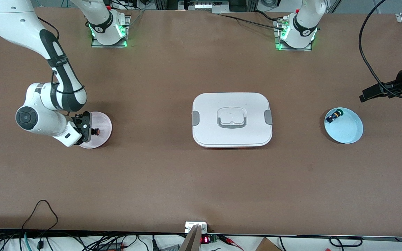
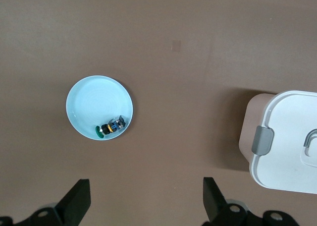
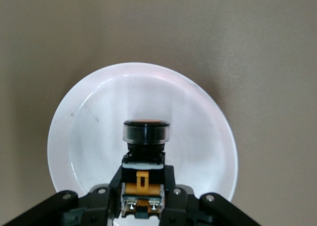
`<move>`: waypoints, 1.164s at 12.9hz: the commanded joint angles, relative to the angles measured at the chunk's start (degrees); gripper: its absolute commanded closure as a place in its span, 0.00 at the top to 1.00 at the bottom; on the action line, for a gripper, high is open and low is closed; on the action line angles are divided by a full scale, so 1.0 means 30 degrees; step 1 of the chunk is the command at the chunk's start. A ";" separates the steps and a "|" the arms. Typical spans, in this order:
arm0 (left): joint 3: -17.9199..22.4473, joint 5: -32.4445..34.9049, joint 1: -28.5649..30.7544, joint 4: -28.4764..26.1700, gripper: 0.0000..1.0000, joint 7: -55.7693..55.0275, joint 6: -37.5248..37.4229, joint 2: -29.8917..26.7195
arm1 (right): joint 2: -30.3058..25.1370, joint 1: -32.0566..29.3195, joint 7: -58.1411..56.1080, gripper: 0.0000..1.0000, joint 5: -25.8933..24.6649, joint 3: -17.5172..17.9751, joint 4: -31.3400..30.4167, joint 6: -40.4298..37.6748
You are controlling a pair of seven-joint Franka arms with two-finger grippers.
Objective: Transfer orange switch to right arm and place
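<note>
Clearly the orange switch (image 3: 143, 181) sat pinched in the right claw (image 1: 88, 131), whose fingers were closed on its boxy lower body, with its round cap pointing away from the wrist. The claw hung just over the pale pink plate (image 1: 104, 120) at about nine o'clock on the desk (image 1: 187, 181). The switch looked light and rigid, hard plastic with a slick cap, so the flat sides of the body seemed the safest place to hold; the rounded cap would likely slip. At the centre lay a white lidded box (image 1: 232, 119). Out at three o'clock a light blue plate (image 1: 347, 130) carried a green-capped switch (image 2: 110, 128), resting near its rim. The left claw (image 2: 146, 198) hovered high by that plate, spread wide and holding nothing; this arm appeared to wait.
</note>
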 commanded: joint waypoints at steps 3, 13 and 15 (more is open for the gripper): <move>0.0217 0.0496 -0.0106 -0.0399 1.00 -0.0207 0.0079 -0.0314 | -0.0418 -0.0444 -0.0540 0.21 -0.0251 0.0104 -0.2099 0.1956; 0.0217 0.0262 -0.0076 -0.0486 1.00 -0.0236 0.0109 -0.0402 | -0.1501 -0.0504 0.4015 1.00 0.2237 0.0133 0.0383 -0.0346; 0.0217 0.0262 -0.0076 -0.0369 1.00 -0.0236 0.0109 -0.0373 | -0.1967 -0.0417 0.6798 1.00 0.2298 0.0249 0.1179 -0.1612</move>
